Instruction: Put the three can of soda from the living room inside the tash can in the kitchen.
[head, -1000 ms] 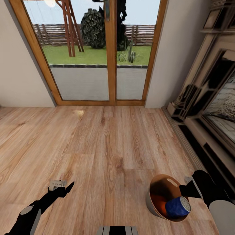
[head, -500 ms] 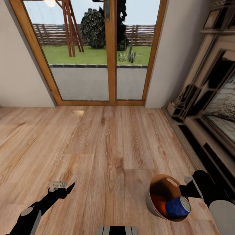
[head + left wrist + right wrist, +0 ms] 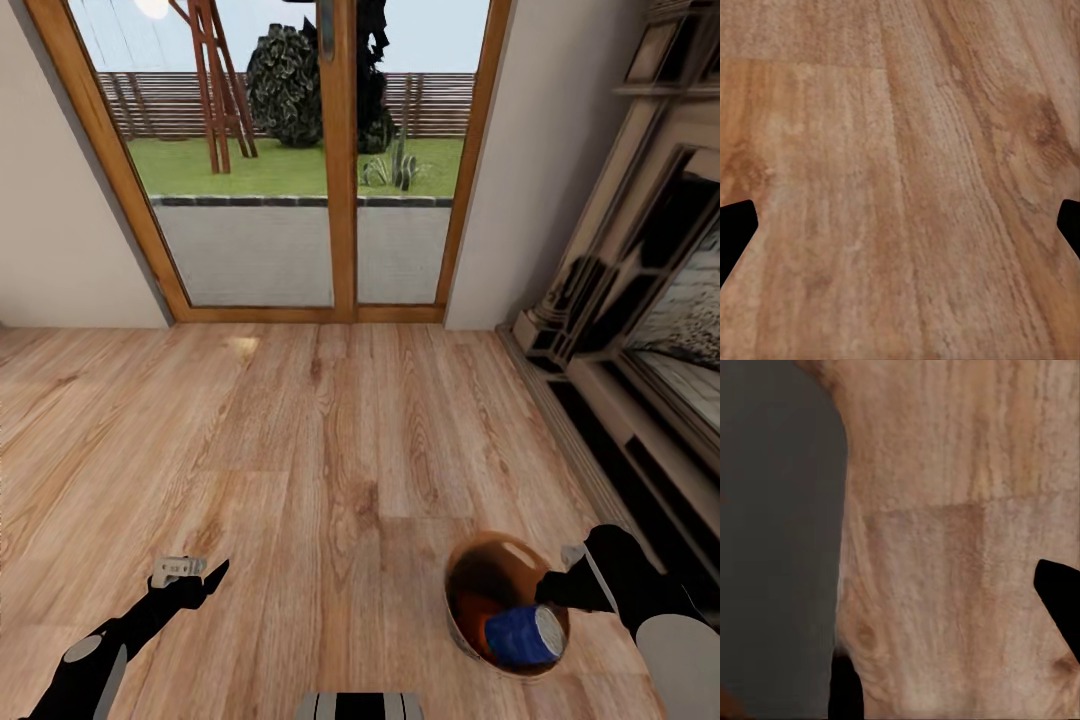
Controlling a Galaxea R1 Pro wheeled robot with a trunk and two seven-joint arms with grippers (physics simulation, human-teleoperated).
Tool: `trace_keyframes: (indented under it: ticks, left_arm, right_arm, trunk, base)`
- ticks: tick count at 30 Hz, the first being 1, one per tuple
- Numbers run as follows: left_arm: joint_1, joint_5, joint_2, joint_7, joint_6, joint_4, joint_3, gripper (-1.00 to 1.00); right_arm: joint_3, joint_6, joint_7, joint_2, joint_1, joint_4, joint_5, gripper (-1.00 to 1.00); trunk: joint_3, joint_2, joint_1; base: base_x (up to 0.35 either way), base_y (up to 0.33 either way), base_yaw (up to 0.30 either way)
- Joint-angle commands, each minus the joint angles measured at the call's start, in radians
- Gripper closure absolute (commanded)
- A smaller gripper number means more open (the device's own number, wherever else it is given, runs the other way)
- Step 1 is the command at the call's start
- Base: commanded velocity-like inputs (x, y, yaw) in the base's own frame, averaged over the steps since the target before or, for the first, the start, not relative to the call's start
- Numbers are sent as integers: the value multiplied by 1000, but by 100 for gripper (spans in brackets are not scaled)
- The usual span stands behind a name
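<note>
The bin point(image 3: 506, 616) has tipped and slid a little toward the middle of the floor since a moment ago, so its brown inside now faces up more squarely and the blue can point(image 3: 522, 637) inside it has shifted with it. The room around it looks the same as before, and the left arm has hardly moved.

The bin is at the robot's right, low over the plank floor point(image 3: 330, 450), with the right claw point(image 3: 562, 588) at its rim on the fireplace side. The blue can lies on its side in the bottom of the bin, grey top pointing toward the right arm. From the right wrist, the grey outer wall of the bin point(image 3: 780, 547) stands close against one dark finger point(image 3: 844, 690), while the other finger point(image 3: 1061, 600) sits well apart from it over bare floorboards. The claw is open at the bin's wall and does not grip it.

The left claw point(image 3: 190, 572) hangs over bare floor at the robot's left, well apart from the bin. From its wrist, the two dark fingertips point(image 3: 735, 232) stand wide apart with only wood grain between them.

Ahead are the wood-framed glass doors point(image 3: 340, 160) onto a garden, and the carved fireplace point(image 3: 640, 320) runs along the right wall.
</note>
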Motion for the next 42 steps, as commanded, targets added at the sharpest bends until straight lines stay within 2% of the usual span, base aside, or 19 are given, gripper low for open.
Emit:
trace_keyframes:
  ticks: [1, 27, 35, 42]
  left_arm:
    - [0, 0, 0, 0, 0, 0, 0, -100]
    - [0, -3, 0, 1, 0, 1, 0, -100]
    - [-1, 0, 0, 2, -1, 25, 0, -100]
    - [-1, 0, 0, 2, -2, 28, 0, -100]
  right_arm:
    - [0, 0, 0, 0, 0, 0, 0, -100]
    - [0, 0, 0, -2, 0, 0, 2, -100]
    - [5, 0, 0, -2, 0, 0, 2, -100]
    - [6, 0, 0, 1, 0, 0, 2, -100]
  trunk:
    - [0, 0, 0]
    - [0, 0, 0]
    - [0, 0, 0]
    - [27, 2, -3]
  base:
    - [0, 0, 0]
    - [0, 0, 0]
    - [0, 0, 0]
    - [0, 0, 0]
